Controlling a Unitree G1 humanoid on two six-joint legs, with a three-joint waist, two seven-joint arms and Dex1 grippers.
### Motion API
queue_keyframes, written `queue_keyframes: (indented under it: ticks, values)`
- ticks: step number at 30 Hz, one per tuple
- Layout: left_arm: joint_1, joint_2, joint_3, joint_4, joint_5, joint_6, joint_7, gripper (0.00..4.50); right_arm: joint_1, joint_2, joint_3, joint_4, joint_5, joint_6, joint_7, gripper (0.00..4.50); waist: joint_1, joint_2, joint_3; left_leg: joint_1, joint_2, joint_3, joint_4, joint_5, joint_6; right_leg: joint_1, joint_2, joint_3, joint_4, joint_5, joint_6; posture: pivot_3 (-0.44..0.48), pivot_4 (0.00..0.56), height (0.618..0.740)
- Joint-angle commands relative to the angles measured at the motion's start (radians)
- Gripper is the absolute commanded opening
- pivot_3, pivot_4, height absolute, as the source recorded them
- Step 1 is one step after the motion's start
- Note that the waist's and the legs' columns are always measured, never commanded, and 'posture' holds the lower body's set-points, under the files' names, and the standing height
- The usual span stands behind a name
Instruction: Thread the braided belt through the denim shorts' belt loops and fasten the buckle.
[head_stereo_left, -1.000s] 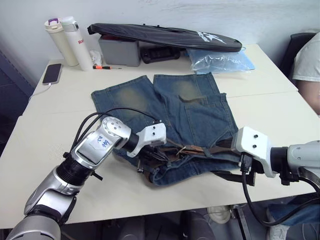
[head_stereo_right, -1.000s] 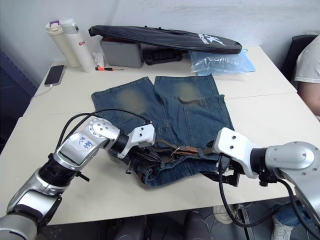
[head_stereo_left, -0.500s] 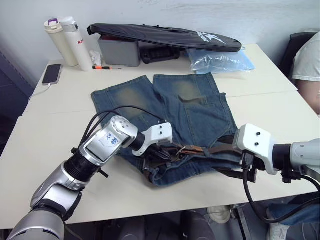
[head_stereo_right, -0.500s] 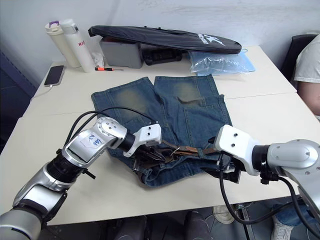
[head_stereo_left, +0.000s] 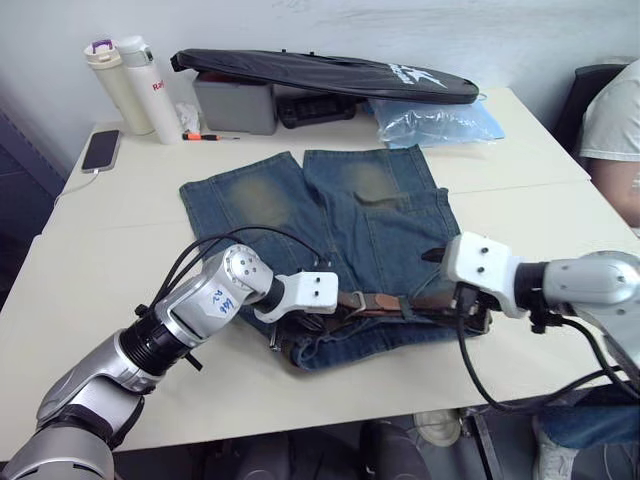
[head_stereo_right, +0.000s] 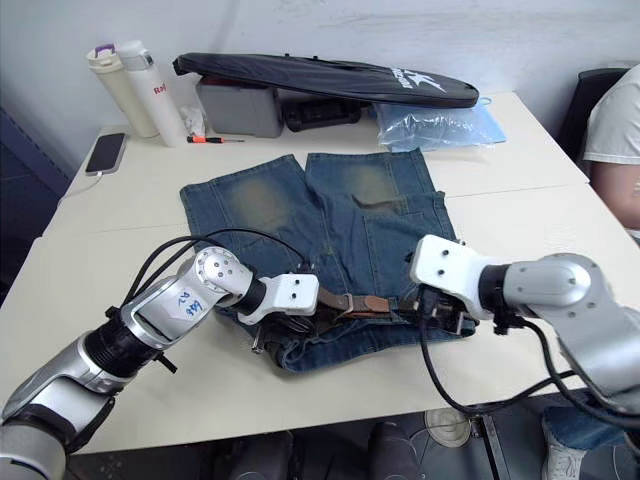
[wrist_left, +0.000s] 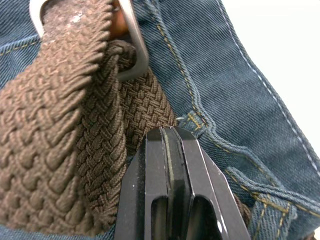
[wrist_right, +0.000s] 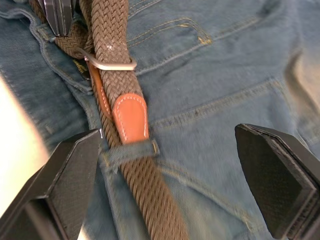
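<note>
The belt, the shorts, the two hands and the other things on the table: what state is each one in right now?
Belt: strap passed through buckle, tip under a loop.
Shorts: flat on table, waistband nearest the robot.
Left hand: shut, tips at the belt.
Right hand: open over the belt.
Bottles: upright, capped.
Phone: lying flat.

Brown braided belt (wrist_right: 107, 37), silver buckle (wrist_right: 107, 63), blue denim shorts (head_stereo_left: 330, 215) with seemingly yellowish patches.

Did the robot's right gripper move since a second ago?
Yes. The right gripper came in from the table edge, over the denim shorts, toward the buckle.
</note>
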Motion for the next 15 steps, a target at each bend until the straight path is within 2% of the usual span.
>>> queue_keyframes:
  ticks: [1,7,15]
  values:
    - [0.007,-0.007,0.024,-0.018,0.000,0.039,0.006,0.04,-0.043,0.037,0.084,0.058,-0.108,-0.093,-0.018,4.50,0.002,0.001,0.000,0.000,0.000,0.000,0.000,0.000,0.000,0.000,0.000,0.000,0.000,0.000,0.000,0.000,0.150,0.740]
    - [0.006,-0.008,0.033,-0.022,0.003,0.054,0.005,0.04,-0.045,0.065,0.147,0.125,-0.209,-0.170,-0.016,4.50,0.001,0.001,0.000,0.000,0.000,0.000,0.001,0.000,0.000,0.000,0.000,0.000,0.000,0.000,0.000,0.000,0.150,0.740]
    - [0.001,-0.007,0.039,-0.016,0.002,0.055,0.001,0.04,-0.039,0.108,0.164,0.169,-0.286,-0.215,-0.025,4.50,0.001,0.001,0.000,0.000,0.000,0.000,0.001,0.000,0.000,0.000,0.000,0.000,0.001,0.000,0.000,0.000,0.150,0.740]
